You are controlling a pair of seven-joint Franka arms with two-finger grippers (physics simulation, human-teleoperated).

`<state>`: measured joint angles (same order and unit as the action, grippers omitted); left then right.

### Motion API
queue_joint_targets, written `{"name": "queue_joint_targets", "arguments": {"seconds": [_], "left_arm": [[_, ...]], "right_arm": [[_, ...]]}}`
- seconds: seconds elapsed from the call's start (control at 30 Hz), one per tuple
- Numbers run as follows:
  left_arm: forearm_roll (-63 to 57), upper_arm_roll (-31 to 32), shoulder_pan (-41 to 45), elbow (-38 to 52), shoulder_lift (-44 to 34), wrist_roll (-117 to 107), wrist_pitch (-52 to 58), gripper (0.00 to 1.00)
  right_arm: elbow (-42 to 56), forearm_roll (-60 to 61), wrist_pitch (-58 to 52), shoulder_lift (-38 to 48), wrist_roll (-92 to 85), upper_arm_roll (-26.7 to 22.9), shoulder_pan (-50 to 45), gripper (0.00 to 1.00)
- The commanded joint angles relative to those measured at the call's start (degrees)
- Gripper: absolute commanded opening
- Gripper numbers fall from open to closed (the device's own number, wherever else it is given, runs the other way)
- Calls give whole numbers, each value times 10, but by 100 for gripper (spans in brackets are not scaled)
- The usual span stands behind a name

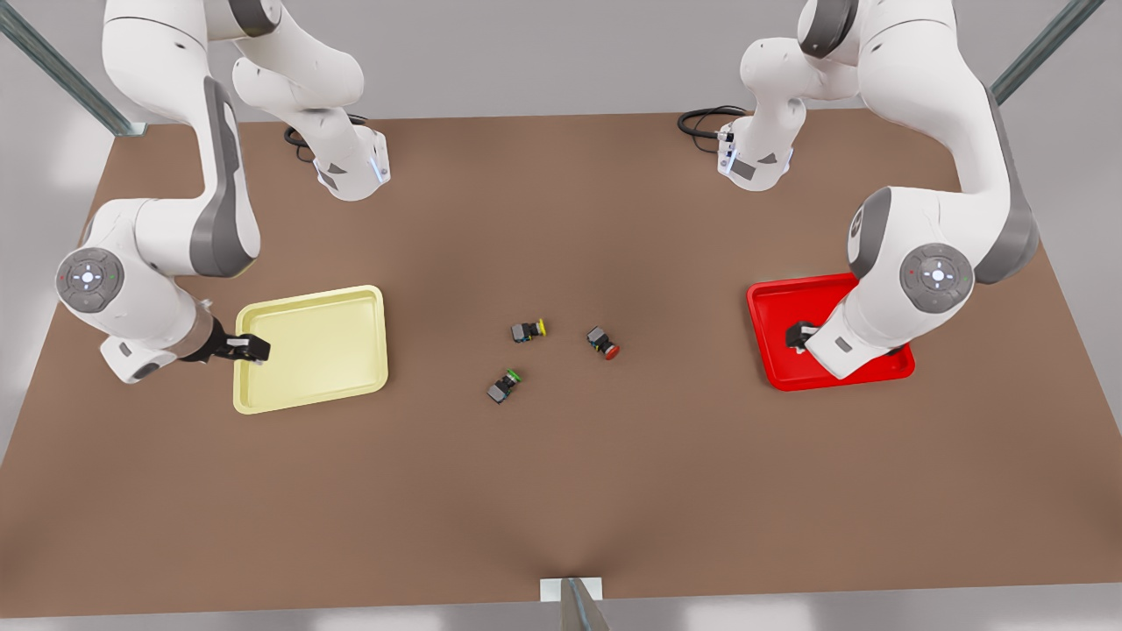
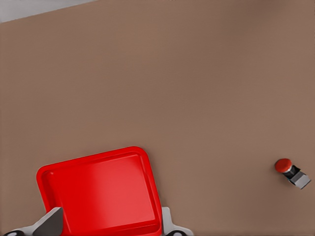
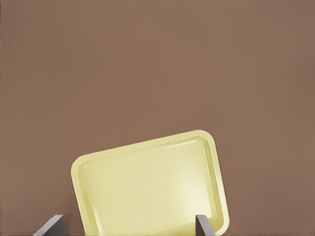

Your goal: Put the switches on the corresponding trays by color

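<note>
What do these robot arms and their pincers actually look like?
Both arms are glossy white, rounded segments with grey bands at the joints and round grey caps bearing a small lit white centre with red and green dots. Black cables loop by each base. The right gripper and left gripper are dark, with flat grey fingers.

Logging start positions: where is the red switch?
Front view: the red switch lies mid-table, right of the yellow switch, well left of the red tray.
</note>
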<state>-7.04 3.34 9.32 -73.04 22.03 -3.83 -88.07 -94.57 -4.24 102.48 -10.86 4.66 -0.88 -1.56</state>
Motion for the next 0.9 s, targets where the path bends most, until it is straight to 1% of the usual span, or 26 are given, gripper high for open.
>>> {"name": "queue_joint_targets", "arguments": {"seconds": [0.0,0.07,0.1,0.13,0.17,0.2,0.23,0.27,0.3,0.33,0.37,0.4,0.47,0.5,0.53,0.57,0.63,0.67,0.73,0.77,0.8,0.87], "left_arm": [[-2,0,1,0,0,-3,0,100],[3,2,3,-2,2,-27,-1,100],[10,3,32,-4,16,-161,-2,100],[42,3,61,-6,27,-282,-3,100],[61,3,97,-9,43,-385,-21,100],[85,3,115,-24,52,-451,-46,100],[99,4,132,-80,46,-514,-107,100],[112,4,142,-102,46,-539,-129,100],[113,4,152,-129,43,-565,-150,100],[114,4,156,-189,21,-580,-199,100],[114,6,175,-220,19,-614,-234,100],[120,6,193,-261,19,-634,-288,100],[129,7,213,-272,42,-638,-330,100],[133,6,224,-272,51,-645,-344,100],[134,6,227,-272,63,-648,-355,100],[134,7,231,-272,75,-649,-367,100],[135,7,236,-277,88,-659,-384,100],[134,7,236,-294,88,-659,-415,100],[134,6,237,-322,93,-659,-453,100],[134,6,237,-322,96,-659,-454,100],[134,6,242,-322,99,-659,-457,100],[134,6,243,-322,106,-659,-462,100]], "right_arm": [[-1,-1,-1,0,-1,0,1,100],[-13,4,12,0,1,-4,2,100],[-20,5,33,6,8,-4,-5,100],[-19,6,32,12,59,0,-14,100],[-7,7,30,-5,119,1,-15,100],[5,15,28,-14,210,2,-12,100],[1,17,25,-9,223,3,-14,100],[-6,18,23,-5,265,3,-34,100],[-8,18,14,-13,278,23,-49,100],[-8,18,-17,-14,302,28,-57,100],[-8,20,-18,-15,402,39,-80,100],[-7,20,-10,-28,494,83,-80,100],[-4,22,8,-50,608,133,-82,100],[3,42,16,-68,659,138,-94,100],[27,60,20,-90,746,140,-118,100],[27,63,35,-98,794,142,-135,100],[10,78,50,-97,841,151,-151,100],[-8,78,71,-94,874,168,-151,100],[-41,78,103,-93,897,175,-151,100],[-45,78,108,-97,908,177,-152,100],[-44,77,132,-108,945,193,-152,100],[-30,70,158,-143,980,198,-172,100]]}}
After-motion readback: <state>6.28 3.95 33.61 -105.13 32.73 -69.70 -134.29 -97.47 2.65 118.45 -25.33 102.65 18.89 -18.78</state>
